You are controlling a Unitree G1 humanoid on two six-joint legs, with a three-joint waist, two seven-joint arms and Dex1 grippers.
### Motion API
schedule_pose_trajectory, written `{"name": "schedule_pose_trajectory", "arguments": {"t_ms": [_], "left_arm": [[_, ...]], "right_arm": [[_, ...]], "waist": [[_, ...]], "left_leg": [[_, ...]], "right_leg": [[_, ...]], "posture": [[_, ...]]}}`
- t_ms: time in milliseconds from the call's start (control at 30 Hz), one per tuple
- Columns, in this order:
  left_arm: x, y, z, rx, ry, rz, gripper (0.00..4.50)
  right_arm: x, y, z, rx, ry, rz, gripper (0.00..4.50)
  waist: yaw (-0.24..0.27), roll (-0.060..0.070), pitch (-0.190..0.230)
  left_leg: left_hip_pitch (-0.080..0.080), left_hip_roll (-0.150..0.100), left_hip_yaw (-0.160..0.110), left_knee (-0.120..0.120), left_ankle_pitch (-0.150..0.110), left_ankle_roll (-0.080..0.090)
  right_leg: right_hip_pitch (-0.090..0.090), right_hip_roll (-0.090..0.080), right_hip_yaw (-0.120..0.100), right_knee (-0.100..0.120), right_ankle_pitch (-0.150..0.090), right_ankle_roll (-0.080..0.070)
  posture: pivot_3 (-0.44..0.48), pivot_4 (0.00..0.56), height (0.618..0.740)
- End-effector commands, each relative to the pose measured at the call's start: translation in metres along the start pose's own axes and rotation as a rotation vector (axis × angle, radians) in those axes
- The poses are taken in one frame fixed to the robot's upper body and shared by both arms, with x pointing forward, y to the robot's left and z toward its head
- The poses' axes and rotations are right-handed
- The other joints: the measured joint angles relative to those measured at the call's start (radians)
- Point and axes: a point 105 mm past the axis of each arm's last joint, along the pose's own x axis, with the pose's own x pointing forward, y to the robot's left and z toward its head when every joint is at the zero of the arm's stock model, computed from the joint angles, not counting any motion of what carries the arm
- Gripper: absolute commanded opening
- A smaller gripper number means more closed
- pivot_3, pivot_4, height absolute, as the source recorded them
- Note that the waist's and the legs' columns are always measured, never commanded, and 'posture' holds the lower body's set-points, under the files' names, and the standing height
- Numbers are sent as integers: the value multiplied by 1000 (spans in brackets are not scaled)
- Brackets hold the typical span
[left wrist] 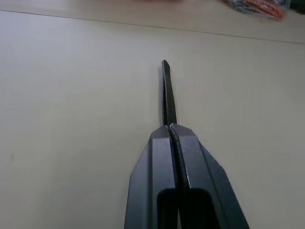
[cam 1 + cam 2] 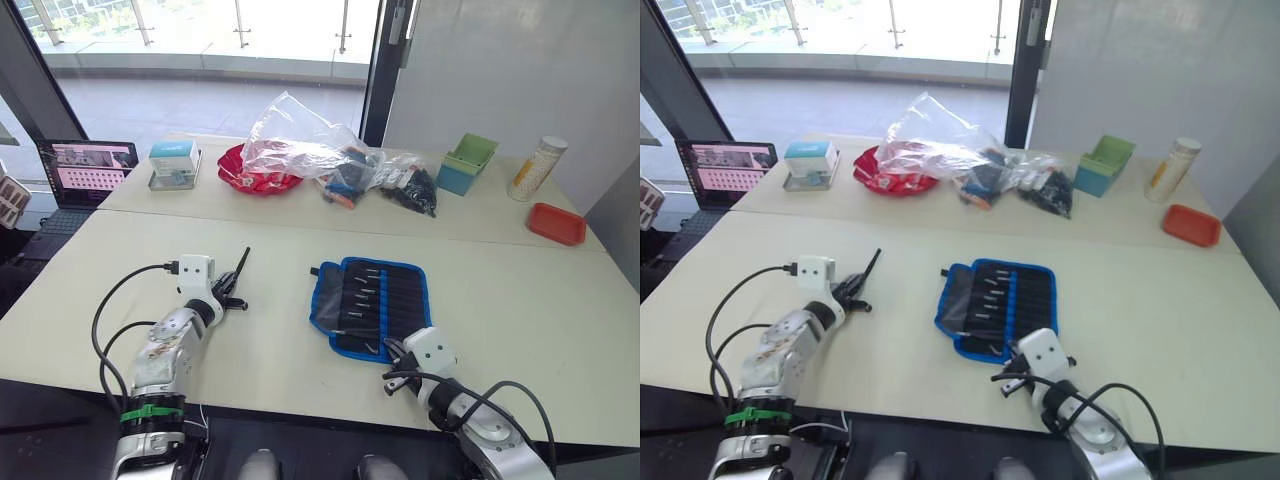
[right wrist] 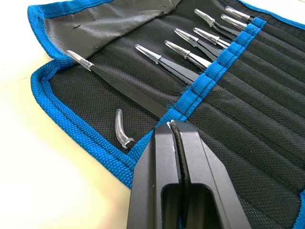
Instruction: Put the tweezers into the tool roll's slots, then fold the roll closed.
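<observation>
Pale bench [image 2: 520, 300], centre frame: tool roll [image 2: 372, 305] lying open, its tweezers [image 3: 190, 52] slotted side by side, capped tips towards its flap; left hand [image 2: 234, 291], lower left, clenched on one tweezer [image 2: 241, 265] pointing up-frame; right hand [image 3: 172, 127] pinched shut at the roll's blue edge.

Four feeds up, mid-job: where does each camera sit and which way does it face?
Left eye view: on the head, facing forward and down at the table, tool roll and both arms.
Right eye view: its stereo twin, same scene.
Left wrist view: along the left gripper, shut on one of the tweezers.
Right wrist view: along the right gripper, shut at the roll's near blue edge, facing the slots.
Shared: the roll shows in both eye views and the right wrist view.
</observation>
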Motion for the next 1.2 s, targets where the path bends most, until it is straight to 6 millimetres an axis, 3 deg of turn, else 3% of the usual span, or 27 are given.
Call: {"name": "schedule_pose_trajectory", "arguments": {"t_ms": [33, 100, 200, 333, 533, 667, 833, 867, 900, 967, 1200], "left_arm": [[-11, -41, 43, 46, -86, -279, 31], [-17, -67, 55, 13, -82, -449, 31], [-28, -98, 57, 73, 6, -677, 31], [-31, -117, 50, 215, 158, -848, 31], [-3, -81, 56, 188, 122, -661, 31], [-3, -61, 64, 145, 12, -521, 1136], [-21, -39, 60, 205, -59, -337, 2764], [-27, -35, 59, 207, -67, -304, 2821], [-32, -31, 58, 206, -72, -271, 3392], [-45, -27, 51, 217, -60, -214, 4097], [-86, -9, 19, 206, 31, 85, 4097]], "right_arm": [[-4, 0, -40, 42, 168, 15, 0], [-4, 0, -39, 35, 169, 23, 0], [-2, -1, -39, 31, 169, 23, 0], [0, -1, -37, 31, 162, 22, 0], [0, -1, -35, 36, 153, -2, 0], [-4, 0, -36, 41, 157, -8, 0], [-5, -1, -36, 41, 160, -9, 0], [-5, -1, -36, 40, 160, -8, 0], [-5, -2, -36, 38, 159, -8, 0], [-5, -3, -35, 33, 160, -6, 0], [-6, -5, -36, 18, 166, 14, 0]], "waist": [[-1, -3, 3], [2, -4, 4], [-1, -5, 5], [-7, -4, 6], [-22, -4, 8], [-22, -5, 8], [-18, -6, 8], [-17, -6, 8], [-16, -6, 8], [-15, -6, 8], [-8, -7, 9]], "left_leg": [[-1, 0, 0, -1, 0, 0], [-2, 0, 0, -1, 0, -1], [-2, 0, 0, -1, 0, -1], [-1, 0, 0, -2, 0, -1], [-6, 0, 1, -2, 1, 0], [-10, 1, 1, -2, 1, 0], [-11, 1, 1, -2, 1, 0], [-11, 1, 1, -2, 1, 0], [-11, 1, 1, -2, 1, 0], [-11, 1, 1, -2, 1, -1], [-10, 1, 1, -3, 1, -1]], "right_leg": [[-1, 0, 0, 0, 0, 0], [-2, 0, 0, 0, 0, 0], [-2, 0, 0, 0, 0, 0], [-3, 0, 0, 0, 0, -1], [-10, 1, 1, 2, 0, -1], [-14, 1, 1, 3, 0, -1], [-14, 0, 1, 3, 0, -1], [-14, 0, 1, 2, 0, -1], [-14, 0, 1, 2, 0, -1], [-14, -1, 1, 2, 0, -1], [-13, -1, 1, 2, 0, -1]], "posture": [[0, 150, 723], [0, 150, 723], [0, 150, 723], [0, 150, 723], [0, 150, 723], [0, 150, 723], [0, 150, 723], [0, 150, 723], [0, 150, 723], [0, 150, 723], [0, 150, 723]]}}
